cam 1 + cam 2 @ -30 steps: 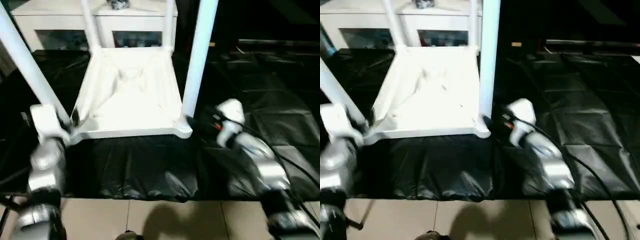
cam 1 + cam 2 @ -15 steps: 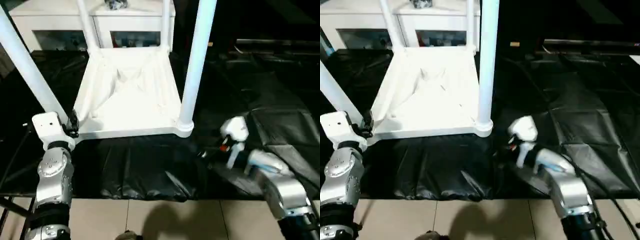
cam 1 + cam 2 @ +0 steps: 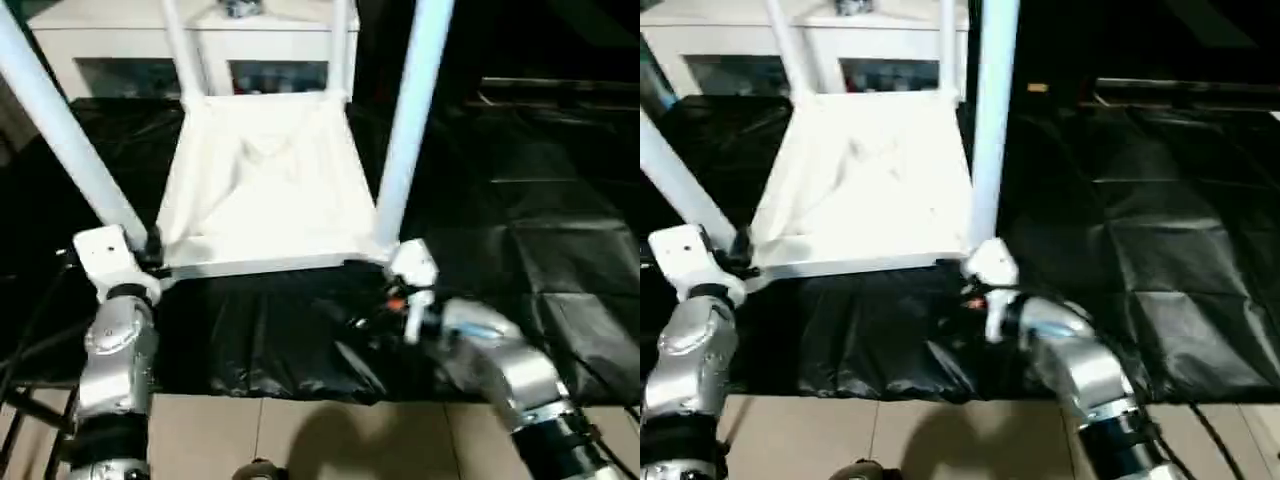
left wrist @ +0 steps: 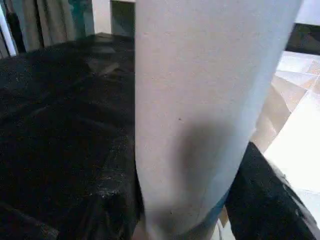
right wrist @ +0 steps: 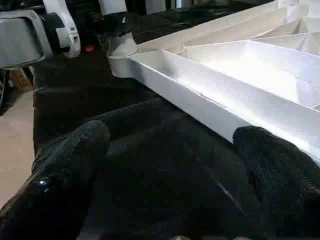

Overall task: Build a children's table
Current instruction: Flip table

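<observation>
Left tool (image 3: 148, 243) grips the upright near-left leg (image 4: 200, 110); right tool (image 5: 165, 165), gaping, faces the tabletop's (image 3: 265, 180) near edge.

Upturned children's table (image 3: 262, 185) on black-draped table (image 3: 560, 240)

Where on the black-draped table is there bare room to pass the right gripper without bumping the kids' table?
Free: the black cover to the right of the table top, and the strip between its near edge and the floor. Crowded: the near corners, where the left gripper is at one leg and the right gripper is below the other.
</observation>
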Tool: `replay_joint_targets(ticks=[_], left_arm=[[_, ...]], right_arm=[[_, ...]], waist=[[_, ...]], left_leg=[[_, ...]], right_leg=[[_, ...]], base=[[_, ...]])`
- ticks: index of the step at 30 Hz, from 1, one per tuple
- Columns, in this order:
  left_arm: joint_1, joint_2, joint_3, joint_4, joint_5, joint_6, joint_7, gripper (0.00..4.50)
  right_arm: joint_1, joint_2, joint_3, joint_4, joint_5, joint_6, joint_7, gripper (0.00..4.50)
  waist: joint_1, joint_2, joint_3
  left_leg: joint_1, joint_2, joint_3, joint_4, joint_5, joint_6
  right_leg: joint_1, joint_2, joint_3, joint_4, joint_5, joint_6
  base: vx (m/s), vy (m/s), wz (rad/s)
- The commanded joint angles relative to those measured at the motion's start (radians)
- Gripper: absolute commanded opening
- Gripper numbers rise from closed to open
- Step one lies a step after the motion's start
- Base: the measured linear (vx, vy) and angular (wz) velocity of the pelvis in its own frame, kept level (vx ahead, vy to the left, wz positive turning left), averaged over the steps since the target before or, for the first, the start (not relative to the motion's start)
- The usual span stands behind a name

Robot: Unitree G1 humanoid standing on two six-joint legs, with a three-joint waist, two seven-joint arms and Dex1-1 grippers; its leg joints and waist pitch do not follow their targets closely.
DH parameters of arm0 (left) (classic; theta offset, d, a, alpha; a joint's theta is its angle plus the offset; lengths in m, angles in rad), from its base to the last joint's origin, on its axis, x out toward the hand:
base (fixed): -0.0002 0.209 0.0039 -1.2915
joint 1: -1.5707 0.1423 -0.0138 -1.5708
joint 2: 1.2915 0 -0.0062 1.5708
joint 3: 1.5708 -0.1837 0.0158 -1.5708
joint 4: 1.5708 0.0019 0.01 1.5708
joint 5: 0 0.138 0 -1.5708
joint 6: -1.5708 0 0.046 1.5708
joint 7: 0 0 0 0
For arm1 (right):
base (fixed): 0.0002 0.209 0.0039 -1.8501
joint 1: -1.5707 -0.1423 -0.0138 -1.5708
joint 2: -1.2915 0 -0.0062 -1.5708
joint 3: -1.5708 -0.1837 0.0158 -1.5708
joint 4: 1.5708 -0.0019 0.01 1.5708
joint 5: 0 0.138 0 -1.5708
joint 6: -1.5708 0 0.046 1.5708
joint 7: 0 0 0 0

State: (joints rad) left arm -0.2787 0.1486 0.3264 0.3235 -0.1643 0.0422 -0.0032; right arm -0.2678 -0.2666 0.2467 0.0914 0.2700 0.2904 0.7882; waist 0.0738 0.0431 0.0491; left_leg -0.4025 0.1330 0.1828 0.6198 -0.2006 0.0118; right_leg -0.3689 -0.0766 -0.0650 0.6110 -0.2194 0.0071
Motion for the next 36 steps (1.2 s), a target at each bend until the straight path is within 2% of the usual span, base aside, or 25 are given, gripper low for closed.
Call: replay_joint_targets(ticks=[1,2,3,4,6,8,9,10,11,13,15,16,19,21,23,24,25,26,27,31,32,36], left_arm=[[0.013,-0.093,0.011,-0.068,-0.184,0.102,-0.004,2.04],[0.015,-0.146,0.035,-0.113,-0.272,0.174,0.01,2.04],[0.015,-0.157,0.04,-0.121,-0.292,0.191,0.014,2.04],[0.014,-0.202,0.059,-0.155,-0.37,0.253,0.026,2.04],[0.017,-0.22,0.059,-0.171,-0.394,0.281,0.026,2.06],[0.027,-0.239,0.035,-0.2,-0.409,0.324,0.008,2.08],[0.029,-0.241,0.031,-0.204,-0.409,0.328,0.005,2.08],[0.042,-0.247,-0.003,-0.231,-0.394,0.357,-0.017,2.08],[0.05,-0.249,-0.016,-0.251,-0.383,0.377,-0.03,2.08],[0.062,-0.249,-0.037,-0.285,-0.364,0.41,-0.048,2.05],[0.075,-0.246,-0.066,-0.31,-0.346,0.424,-0.064,2.05],[0.087,-0.239,-0.09,-0.334,-0.349,0.438,-0.063,2.04],[0.095,-0.241,-0.098,-0.349,-0.356,0.445,-0.054,2.04],[0.114,-0.248,-0.107,-0.379,-0.374,0.46,-0.034,2.04],[0.124,-0.251,-0.11,-0.395,-0.376,0.468,-0.029,2.04],[0.132,-0.261,-0.107,-0.413,-0.374,0.477,-0.022,2.04],[0.133,-0.264,-0.106,-0.415,-0.374,0.478,-0.021,2.04],[0.136,-0.269,-0.104,-0.422,-0.372,0.48,-0.018,2.04],[0.142,-0.274,-0.101,-0.435,-0.368,0.486,-0.011,2.04],[0.163,-0.278,-0.112,-0.463,-0.361,0.498,-0.006,2.04],[0.177,-0.279,-0.12,-0.481,-0.361,0.503,-0.005,2.04],[0.191,-0.277,-0.127,-0.501,-0.357,0.511,-0.002,2.04]], right_arm=[[0.008,0.004,0.005,-0.026,0.001,0.02,-0.004,4.5],[0.013,0.004,0.007,-0.038,0.003,0.028,0.002,4.5],[0.014,0.004,0.007,-0.041,0.003,0.03,0.004,4.5],[0.021,-0.003,0.01,-0.052,0.006,0.046,0.011,4.5],[0.026,-0.008,0.007,-0.061,0.016,0.066,0.013,4.5],[0.037,-0.018,-0.003,-0.077,0.031,0.092,0.01,4.5],[0.038,-0.02,-0.005,-0.079,0.032,0.094,0.009,4.5],[0.05,-0.027,-0.017,-0.091,0.036,0.106,-0.001,4.5],[0.055,-0.028,-0.023,-0.095,0.034,0.108,-0.007,4.5],[0.062,-0.021,-0.038,-0.094,0.03,0.103,-0.025,4.5],[0.067,-0.004,-0.057,-0.09,0.03,0.095,-0.054,4.5],[0.071,0.01,-0.07,-0.096,0.038,0.099,-0.071,4.5],[0.077,0.026,-0.082,-0.1,0.051,0.09,-0.08,4.5],[0.086,0.066,-0.122,-0.105,0.079,0.096,-0.139,4.5],[0.087,0.09,-0.148,-0.102,0.091,0.107,-0.182,4.5],[0.093,0.12,-0.176,-0.109,0.114,0.132,-0.22,4.5],[0.094,0.123,-0.178,-0.111,0.116,0.135,-0.224,4.5],[0.096,0.131,-0.184,-0.115,0.12,0.143,-0.232,4.5],[0.105,0.139,-0.181,-0.13,0.123,0.15,-0.232,4.5],[0.118,0.168,-0.193,-0.143,0.155,0.151,-0.243,4.5],[0.116,0.197,-0.215,-0.145,0.183,0.147,-0.268,4.5],[0.097,0.25,-0.268,-0.131,0.227,0.141,-0.315,4.5]], waist=[[-0.005,-0.004,-0.054],[-0.005,-0.006,-0.054],[-0.004,-0.009,-0.053],[0.001,-0.014,-0.053],[0.014,-0.016,-0.052],[0.019,-0.015,-0.051],[0.021,-0.011,-0.05],[0.02,-0.009,-0.048],[0.018,-0.008,-0.046],[0.014,-0.01,-0.048],[0.01,-0.014,-0.048],[0.007,-0.018,-0.048],[0.003,-0.022,-0.052],[0.004,-0.029,-0.05],[0.006,-0.027,-0.051],[0.006,-0.027,-0.045],[0.004,-0.027,-0.042],[0.002,-0.027,-0.042],[0.0,-0.028,-0.035],[-0.006,-0.028,-0.023],[-0.012,-0.03,-0.019],[-0.02,-0.032,-0.014]], left_leg=[[0.033,0.113,-0.053,-0.104,-0.262,-0.02],[0.033,0.116,-0.053,-0.105,-0.259,-0.024],[0.031,0.117,-0.052,-0.103,-0.246,-0.018],[0.031,0.114,-0.047,-0.098,-0.227,-0.001],[0.032,0.109,-0.038,-0.091,-0.204,0.025],[0.031,0.109,-0.034,-0.091,-0.2,0.035],[0.031,0.111,-0.036,-0.094,-0.216,0.029],[0.037,0.114,-0.036,-0.099,-0.244,0.014],[0.039,0.116,-0.039,-0.105,-0.271,-0.007],[0.04,0.116,-0.042,-0.11,-0.292,-0.036],[0.036,0.115,-0.044,-0.113,-0.29,-0.045],[0.032,0.114,-0.044,-0.112,-0.277,-0.041],[0.03,0.111,-0.04,-0.104,-0.225,-0.014],[0.025,0.108,-0.036,-0.1,-0.166,0.025],[0.026,0.108,-0.034,-0.096,-0.132,0.048],[0.026,0.109,-0.033,-0.098,-0.128,0.056],[0.025,0.108,-0.034,-0.1,-0.134,0.06],[0.026,0.109,-0.035,-0.101,-0.138,0.06],[0.027,0.109,-0.035,-0.103,-0.152,0.055],[0.026,0.111,-0.038,-0.113,-0.211,0.024],[0.026,0.111,-0.039,-0.117,-0.223,0.011],[0.028,0.11,-0.039,-0.118,-0.21,0.01]], right_leg=[[0.019,-0.099,0.064,-0.064,-0.071,-0.226],[0.02,-0.101,0.063,-0.062,-0.066,-0.233],[0.021,-0.1,0.063,-0.062,-0.06,-0.238],[0.021,-0.103,0.064,-0.064,-0.064,-0.242],[0.018,-0.105,0.066,-0.07,-0.101,-0.241],[0.015,-0.105,0.065,-0.074,-0.149,-0.231],[0.013,-0.101,0.064,-0.077,-0.192,-0.215],[0.006,-0.096,0.065,-0.083,-0.228,-0.197],[0.005,-0.093,0.064,-0.086,-0.243,-0.179],[0.005,-0.092,0.065,-0.085,-0.232,-0.157],[0.01,-0.093,0.064,-0.084,-0.206,-0.147],[0.012,-0.096,0.065,-0.082,-0.187,-0.146],[0.016,-0.097,0.064,-0.079,-0.137,-0.156],[0.018,-0.101,0.065,-0.077,-0.097,-0.175],[0.018,-0.098,0.063,-0.073,-0.078,-0.188],[0.014,-0.096,0.063,-0.074,-0.081,-0.193],[0.014,-0.094,0.063,-0.074,-0.093,-0.195],[0.014,-0.093,0.062,-0.074,-0.101,-0.195],[0.01,-0.09,0.062,-0.078,-0.118,-0.191],[0.009,-0.091,0.064,-0.084,-0.169,-0.171],[0.008,-0.092,0.065,-0.085,-0.17,-0.172],[0.008,-0.091,0.065,-0.085,-0.142,-0.173]], base=[[0.0,0.0,0.0],[0.0,0.0,0.0],[0.0,0.0,0.0],[0.0,0.0,0.0],[0.0,0.0,0.0],[0.0,0.0,0.0],[0.0,0.0,0.0],[0.0,0.0,0.0],[0.0,0.0,0.0],[0.0,0.0,0.0],[0.0,0.0,0.0],[0.0,0.0,0.0],[0.0,0.0,0.0],[0.0,0.0,0.0],[0.0,0.0,0.0],[0.0,0.0,0.0],[0.0,0.0,0.0],[0.0,0.0,0.0],[0.0,0.0,0.0],[0.0,0.0,0.0],[0.0,0.0,0.0],[0.0,0.0,0.0]])
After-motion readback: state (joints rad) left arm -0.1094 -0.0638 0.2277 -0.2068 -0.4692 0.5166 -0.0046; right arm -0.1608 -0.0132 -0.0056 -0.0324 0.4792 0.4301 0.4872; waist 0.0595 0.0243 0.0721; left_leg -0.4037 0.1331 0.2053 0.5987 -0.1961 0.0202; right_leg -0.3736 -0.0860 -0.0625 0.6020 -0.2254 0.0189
